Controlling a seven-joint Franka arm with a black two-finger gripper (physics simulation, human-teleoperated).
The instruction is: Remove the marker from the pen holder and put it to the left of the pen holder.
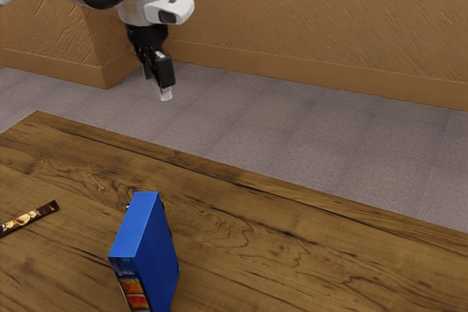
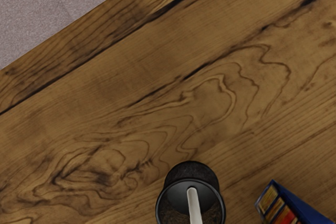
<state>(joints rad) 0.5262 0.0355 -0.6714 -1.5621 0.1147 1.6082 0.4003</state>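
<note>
High above the table, my gripper [image 1: 166, 94] hangs in the exterior view, pointing down; how its fingers stand is unclear. A round black pen holder [image 2: 191, 170] stands at the wrist view's lower edge, cut off there. A pale, whitish marker [image 2: 194, 206] rises out of it, leaning against the inside, its lower part out of sight. In the exterior view a blue box hides nearly all of the holder; a small dark bit [image 1: 127, 207] peeks out beside the box's top. The gripper is well apart from holder and marker.
The tall blue box [image 1: 150, 253] with a colourful printed side stands close to the holder; its corner [image 2: 286, 208] is also in the wrist view. A brown wrapped bar [image 1: 29, 218] lies at the exterior view's left on the wooden table [image 1: 292, 253]. Carpet and wall lie beyond.
</note>
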